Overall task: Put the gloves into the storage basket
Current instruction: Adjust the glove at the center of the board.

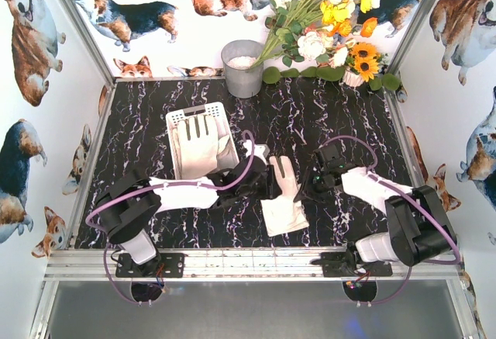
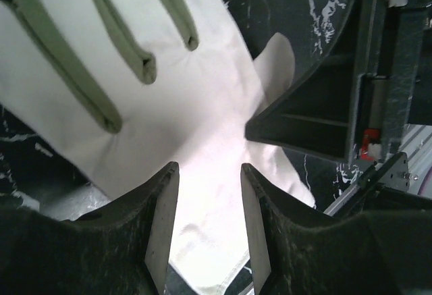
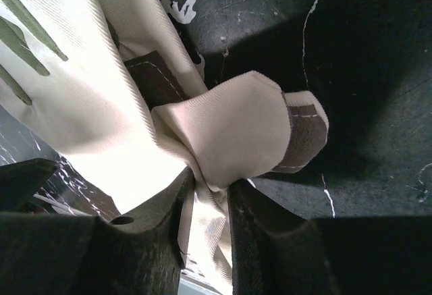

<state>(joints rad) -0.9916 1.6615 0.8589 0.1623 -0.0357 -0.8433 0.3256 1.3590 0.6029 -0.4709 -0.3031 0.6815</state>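
Observation:
A cream-white glove [image 1: 284,203] with grey strips lies flat on the black marbled table, between my two grippers. My right gripper [image 1: 308,191] is at the glove's right edge. In the right wrist view, this gripper [image 3: 210,183] is shut on a bunched fold of the glove [image 3: 229,126] beside its thumb. My left gripper [image 1: 267,180] hovers over the glove's left side. Seen from the left wrist, it [image 2: 209,168] stands open, and the glove [image 2: 189,86] lies spread below the gap. Another glove [image 1: 198,147] rests inside the white storage basket [image 1: 180,115] at the back left.
A grey metal bucket [image 1: 242,67] stands at the back centre beside a bunch of artificial flowers [image 1: 325,21]. Panels printed with corgis wall the table on three sides. An aluminium rail [image 1: 256,261] runs along the near edge.

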